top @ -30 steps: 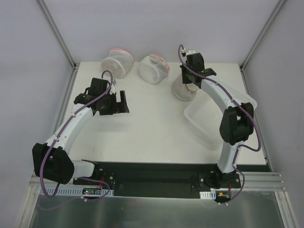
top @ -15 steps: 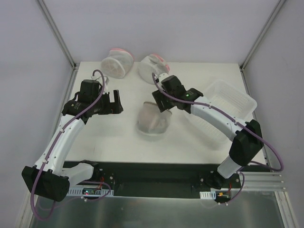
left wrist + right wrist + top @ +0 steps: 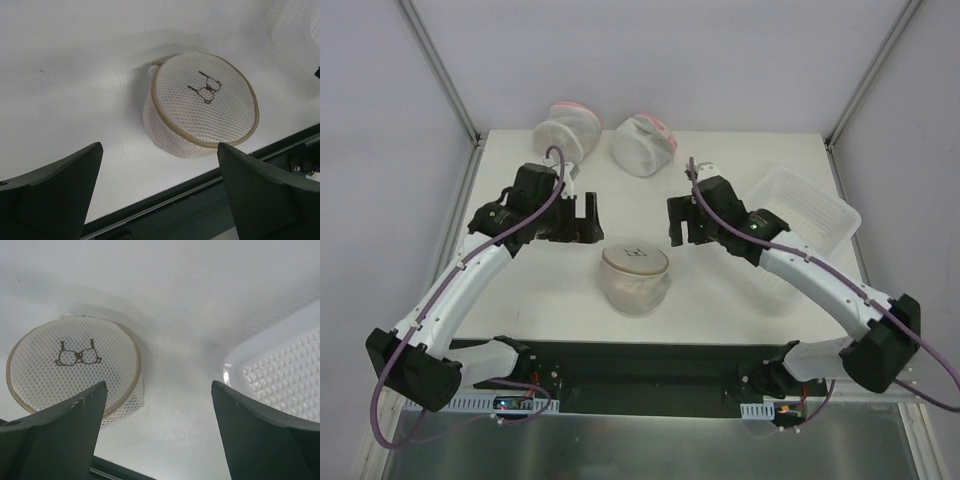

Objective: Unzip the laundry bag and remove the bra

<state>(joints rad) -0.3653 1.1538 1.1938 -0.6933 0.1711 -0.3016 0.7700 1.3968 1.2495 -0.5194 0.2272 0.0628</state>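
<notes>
The laundry bag (image 3: 635, 275) is a round white mesh pouch with a tan rim. It rests on the table near the front middle, its flat face with the bra symbol turned up, and shows in the left wrist view (image 3: 205, 100) and the right wrist view (image 3: 75, 365). My left gripper (image 3: 582, 218) (image 3: 159, 146) hovers open to the bag's back left. To the bag's back right my right gripper (image 3: 682, 222) (image 3: 158, 384) stands open, clear of it. Neither gripper holds anything. The bra is hidden from view.
Two white mesh pouches with pink trim (image 3: 565, 130) (image 3: 645, 143) lie at the back of the table. A white ribbed plastic tray (image 3: 800, 215) (image 3: 280, 370) sits at the right, under the right forearm. The black base rail (image 3: 640, 365) runs along the near edge.
My right gripper carried the laundry bag from the back right to the front middle, let go of it, opened and drew back. The left gripper shifted slightly right, staying open.
</notes>
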